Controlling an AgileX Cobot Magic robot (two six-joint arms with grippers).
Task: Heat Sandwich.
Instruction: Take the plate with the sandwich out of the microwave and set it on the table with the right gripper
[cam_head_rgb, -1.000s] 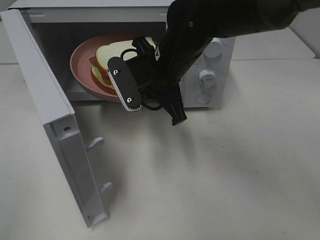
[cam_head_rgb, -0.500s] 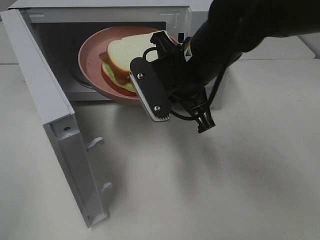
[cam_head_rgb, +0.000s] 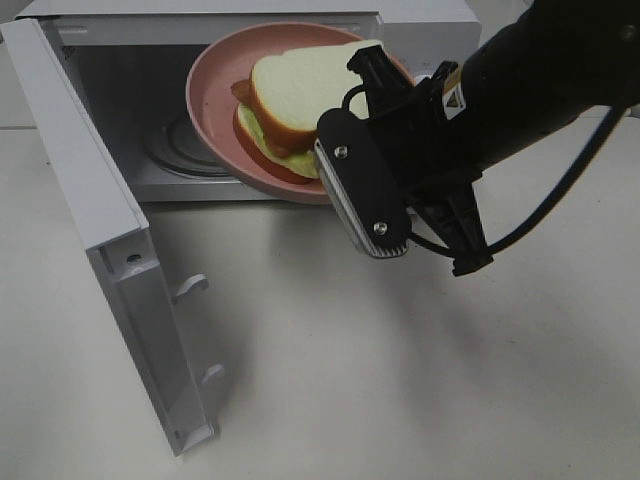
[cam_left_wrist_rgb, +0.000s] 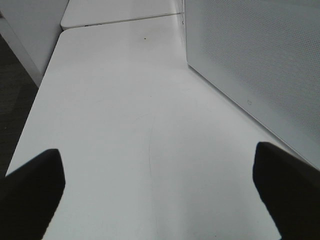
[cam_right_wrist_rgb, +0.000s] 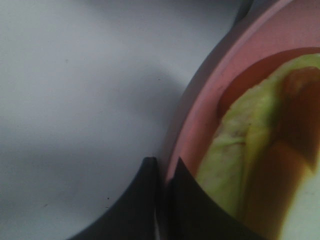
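A: Sandwich (cam_head_rgb: 300, 95) and its plate (cam_head_rgb: 215, 100) sit higher and further right than a second ago. Then the plate was already held up and tilted, partly inside the oven (cam_head_rgb: 90, 190); now it hangs tilted at the oven mouth, mostly clear of the cavity, over the near sill.

B: Who has it?

A: The right pincer (cam_head_rgb: 335, 150). Its tips are together on the plate's near rim; the right wrist view shows them clamped on the pink edge (cam_right_wrist_rgb: 165, 175), the sandwich's green filling (cam_right_wrist_rgb: 235, 150) just beside.

B: So it's coming out, not going in?

A: That is my reading. The turntable (cam_head_rgb: 180, 150) is bare and showing behind the plate, and the door (cam_head_rgb: 110, 250) stands wide open to the left. Whether heating is done I can't tell from here; the dials are hidden behind the arm.

B: And the left pincer (cam_left_wrist_rgb: 160, 195)?

A: Fingers (cam_left_wrist_rgb: 30, 190) wide apart, holding nothing, over bare desk (cam_left_wrist_rgb: 125, 125) beside the oven's side wall.

B: Risk?

A: The plate tilts toward the left, and the sandwich rests loose on it. I'd guess it could slide if the tilt grows. Next likely call: level it and set it on the desk in front of the oven.
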